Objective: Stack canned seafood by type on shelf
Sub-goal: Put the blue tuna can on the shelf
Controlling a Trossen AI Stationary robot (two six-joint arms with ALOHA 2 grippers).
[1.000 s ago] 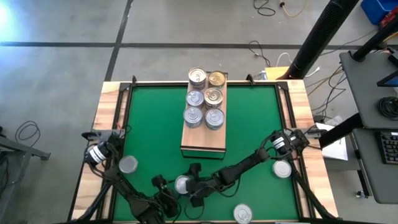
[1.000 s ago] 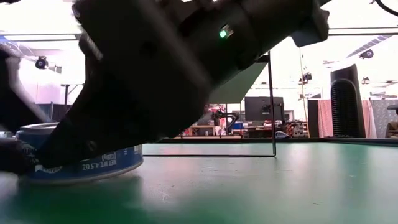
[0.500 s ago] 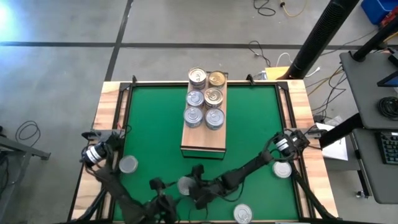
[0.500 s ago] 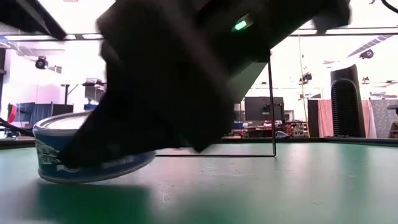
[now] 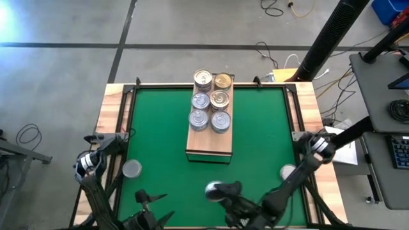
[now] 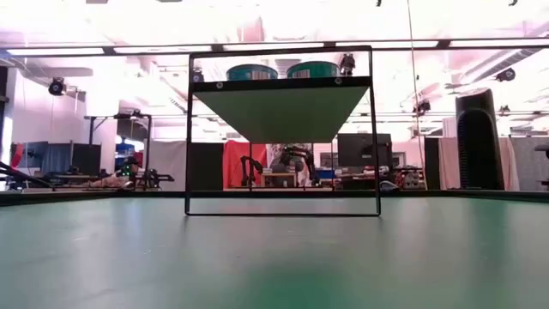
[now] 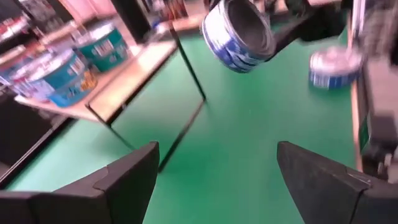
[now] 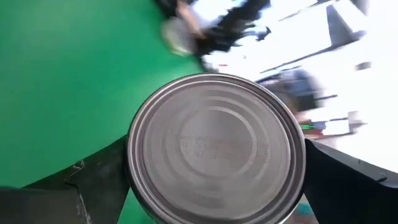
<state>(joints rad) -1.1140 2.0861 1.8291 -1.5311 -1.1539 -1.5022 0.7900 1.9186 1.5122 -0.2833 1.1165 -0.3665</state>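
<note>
From above, my right pincer (image 5: 216,190) is gripping a tin (image 5: 213,189) near the tabletop's (image 5: 160,128) front edge, short of the shelf (image 5: 208,144). My right wrist view is showing that tin (image 8: 216,148) clamped between my fingers (image 8: 74,186). My left pincer (image 7: 214,180) is gaping empty.

Overhead view: even, bright light — soft shadows on the green mat (image 5: 160,134).
Table-level view: ceiling lights blown out to white glare; the near mat is blurred.
Wrist views: motion blur — the held can (image 8: 216,148) fills the frame, white glare behind.
</note>
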